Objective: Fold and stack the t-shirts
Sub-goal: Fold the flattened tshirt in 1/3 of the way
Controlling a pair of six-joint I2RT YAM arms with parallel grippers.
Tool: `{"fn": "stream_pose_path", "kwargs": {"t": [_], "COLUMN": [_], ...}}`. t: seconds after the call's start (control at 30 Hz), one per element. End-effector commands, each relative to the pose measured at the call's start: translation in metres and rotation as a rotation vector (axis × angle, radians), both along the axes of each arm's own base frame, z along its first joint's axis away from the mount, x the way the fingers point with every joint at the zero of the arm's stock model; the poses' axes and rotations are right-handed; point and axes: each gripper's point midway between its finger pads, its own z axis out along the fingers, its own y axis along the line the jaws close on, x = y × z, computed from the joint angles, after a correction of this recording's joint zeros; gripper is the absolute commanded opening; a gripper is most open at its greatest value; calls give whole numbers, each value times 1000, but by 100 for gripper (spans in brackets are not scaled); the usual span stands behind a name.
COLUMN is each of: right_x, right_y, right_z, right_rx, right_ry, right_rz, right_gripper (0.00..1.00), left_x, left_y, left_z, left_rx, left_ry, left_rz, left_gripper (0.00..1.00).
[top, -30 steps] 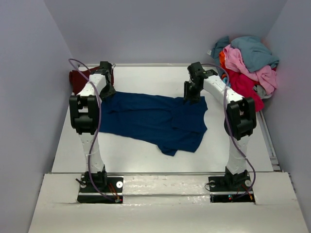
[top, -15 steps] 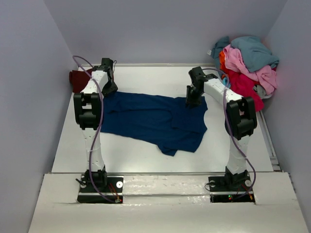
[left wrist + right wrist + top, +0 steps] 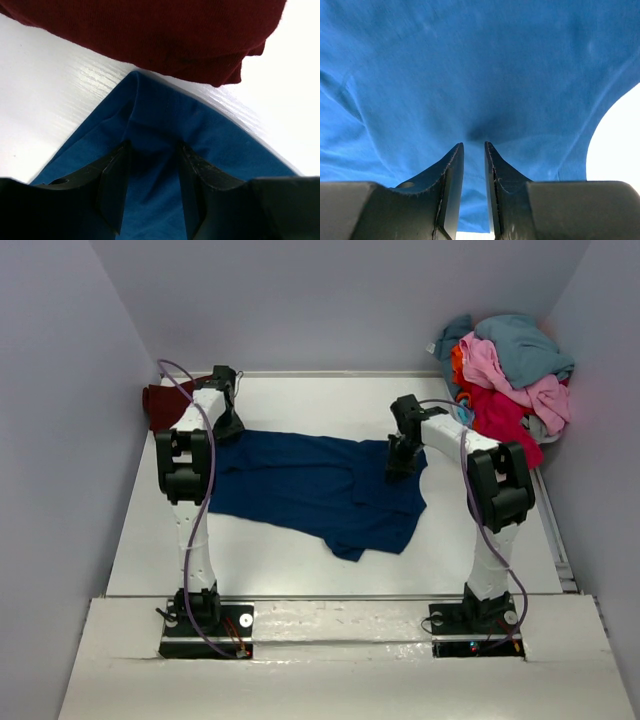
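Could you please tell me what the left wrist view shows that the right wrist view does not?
Only the left wrist view shows the dark maroon cloth t-shirt, lying beyond a pointed blue corner, and the left gripper straddling that corner. Only the right wrist view shows the right gripper, fingers nearly together just above the cloth. Both show the navy blue cloth t-shirt and the white table.
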Motion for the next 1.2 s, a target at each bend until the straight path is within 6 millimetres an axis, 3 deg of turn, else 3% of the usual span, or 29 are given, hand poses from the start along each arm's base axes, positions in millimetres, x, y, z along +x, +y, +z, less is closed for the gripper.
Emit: {"fn": "stream_pose_path", "kwargs": {"t": [0.0, 0.23, 0.4, 0.7, 1.03, 1.17], "right_x": [-8, -34, -42, -36, -38, -32], "right_y": [4, 0, 7, 1, -1, -17], "right_z": [21, 0, -10, -12, 2, 4], "right_rx": [38, 38, 82, 32, 37, 13], "right_ry": [-39, 40, 85, 85, 67, 56], "right_rz": [-4, 0, -5, -40, -88, -138], "right_gripper": [29, 25, 7, 7, 7, 7], "left_x": [-1, -4, -11, -28, -49, -55], "left_y": [1, 3, 7, 3, 6, 11], "left_z": [3, -2, -6, -16, -23, -22], "left_rx": [16, 30, 47, 20, -46, -43], "left_ry": [12, 33, 46, 70, 76, 77], "left_rz": [-11, 8, 18, 10, 56, 63], "left_gripper": [52, 51, 50, 37, 26, 26]}}
